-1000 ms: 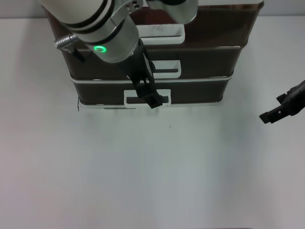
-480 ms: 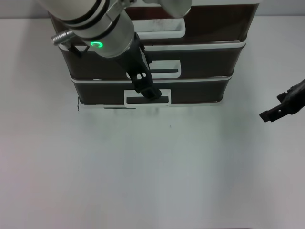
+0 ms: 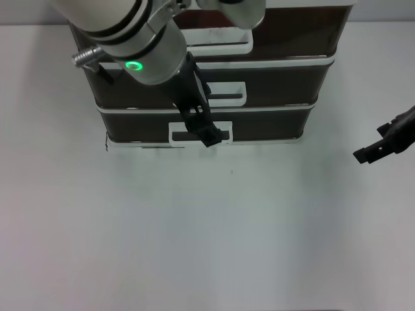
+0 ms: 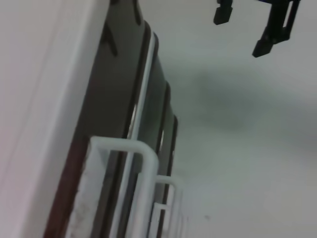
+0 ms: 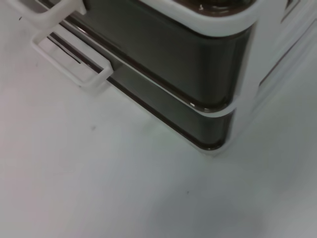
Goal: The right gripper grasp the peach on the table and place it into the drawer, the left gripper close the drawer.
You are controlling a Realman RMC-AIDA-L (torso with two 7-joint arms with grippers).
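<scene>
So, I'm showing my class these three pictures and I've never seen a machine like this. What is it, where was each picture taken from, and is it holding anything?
It is a robot with two arms, each ending in a two-fingered gripper. The wide picture comes from a camera on its head, looking down at a white table. The other two come from cameras on its wrists, so they look tilted.

At the back of the table stands a set of brown drawers with white loop handles. All look pushed in.

The left gripper, on the arm with the green light, is higher than the lowest handle, in front of the drawers. The right gripper hangs over the table off to the side, holding nothing that I can see. No peach shows in any picture.
</scene>
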